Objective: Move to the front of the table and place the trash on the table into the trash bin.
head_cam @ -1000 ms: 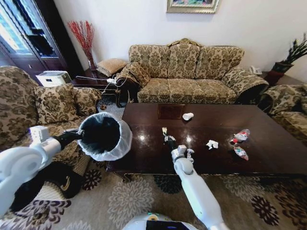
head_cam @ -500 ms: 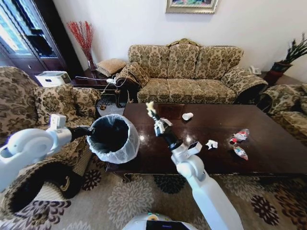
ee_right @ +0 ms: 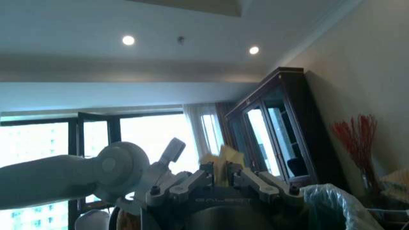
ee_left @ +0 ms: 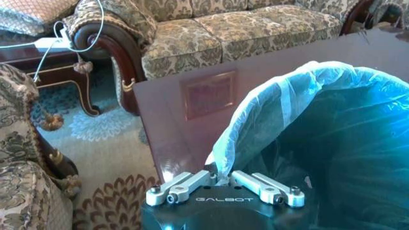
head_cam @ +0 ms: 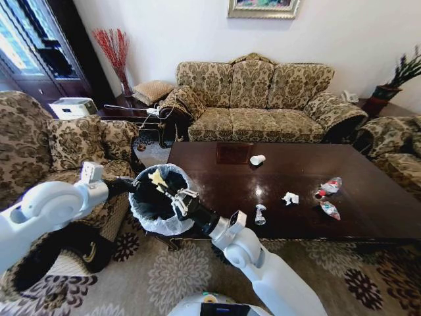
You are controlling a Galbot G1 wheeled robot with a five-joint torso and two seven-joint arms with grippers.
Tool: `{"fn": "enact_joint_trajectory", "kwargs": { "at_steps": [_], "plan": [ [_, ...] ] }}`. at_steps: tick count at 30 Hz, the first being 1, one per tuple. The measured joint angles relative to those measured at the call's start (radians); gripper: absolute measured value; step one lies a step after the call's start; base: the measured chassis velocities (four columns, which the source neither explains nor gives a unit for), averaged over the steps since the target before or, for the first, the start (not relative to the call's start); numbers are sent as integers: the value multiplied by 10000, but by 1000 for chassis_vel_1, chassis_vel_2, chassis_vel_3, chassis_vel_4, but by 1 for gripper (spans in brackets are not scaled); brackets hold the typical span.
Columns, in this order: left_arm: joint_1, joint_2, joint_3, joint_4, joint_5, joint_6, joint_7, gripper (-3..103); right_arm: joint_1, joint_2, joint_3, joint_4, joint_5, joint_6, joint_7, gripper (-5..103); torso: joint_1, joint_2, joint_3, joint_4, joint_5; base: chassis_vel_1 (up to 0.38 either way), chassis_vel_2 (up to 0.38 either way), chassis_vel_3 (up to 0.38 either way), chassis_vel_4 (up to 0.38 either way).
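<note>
Head view had the right tool [head_cam: 166, 187] pinching a yellowish paper wad [head_cam: 157, 178] over the trash bin [head_cam: 172, 217] (left tool [ee_left: 221, 180] clamped its rim), beside the coffee table [head_cam: 355, 191].

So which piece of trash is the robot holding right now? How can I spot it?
Find the trash bin at the table's left end, gripped at its rim by the left gripper. Over its opening, the right gripper pinches a yellowish paper wad, the one piece off the table.

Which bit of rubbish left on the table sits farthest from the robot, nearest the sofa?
The white paper cup, lying by the table's square inlay panel. The other pieces lie nearer the robot's edge.
</note>
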Motion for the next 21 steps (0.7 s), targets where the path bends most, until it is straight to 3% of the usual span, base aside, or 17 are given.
{"fn": "enact_joint_trajectory", "kwargs": {
  "at_steps": [2, 9, 14, 16, 17, 19, 20, 21],
  "plan": [
    [-1, -80, 2, 21, 22, 0, 1, 0, -66, -7, 16, -35, -88, -2, 48, 22, 0, 0, 0, 0, 0, 0, 0, 0, 0],
    [8, -194, 1, 3, 39, 15, 12, 0, -221, 8, 121, -73, -341, 124, 70, 44, 0, 0, 0, 0, 0, 0, 0, 0, 0],
    [79, -422, -79, 222, 231, 118, -11, 0, -932, 57, 1219, 701, -250, 105, 319, 65, 0, 0, 0, 0, 1, 0, 0, 0, 0],
    [82, -576, -131, 387, 327, 167, -43, 0, -1697, -3, 2162, 946, -837, 112, 1249, 77, 0, 1, -1, 2, 0, 0, 0, 0, 0],
    [82, -576, -131, 387, 327, 167, -43, 0, -1697, -3, 2162, 946, -837, 112, 1249, 77, 0, 1, -1, 2, 0, 0, 0, 0, 0],
    [25, -688, -174, 497, 374, 173, -51, 0, -2602, -28, 3165, 546, -2261, -506, 2931, 87, -1, 1, -1, 0, 0, 0, 0, 0, 0],
    [25, -688, -174, 497, 374, 173, -51, 0, -2602, -28, 3165, 546, -2261, -506, 2931, 87, -1, 1, -1, 0, 0, 0, 0, 0, 0],
    [-41, -739, -183, 513, 376, 173, -46, 0, -3097, 3, 3585, 50, -2683, -769, 3882, 92, -1, 0, 0, -1, 2, 0, 0, 0, 0]
  ]
}}
